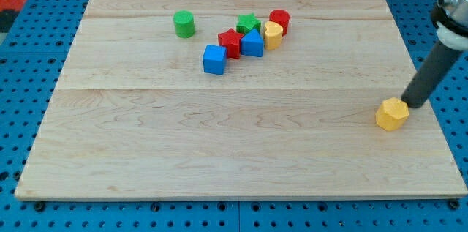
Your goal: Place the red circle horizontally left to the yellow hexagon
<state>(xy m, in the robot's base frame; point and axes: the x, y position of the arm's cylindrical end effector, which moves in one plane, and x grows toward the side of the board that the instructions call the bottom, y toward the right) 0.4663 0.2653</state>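
The red circle (280, 20) stands in the cluster near the view's top centre, touching a yellow block (273, 35). The yellow hexagon (393, 113) lies alone near the view's right edge, low on the board. My tip (415, 105) is at the end of the dark rod, right beside the hexagon on its upper right, touching or nearly touching it. The red circle is far to the upper left of my tip.
A green circle (184, 24) stands alone at the top left. The cluster also holds a green star (248, 23), a red star (231, 42), a blue block (252, 43) and a blue cube (214, 59). The wooden board (219, 151) lies on a blue pegboard.
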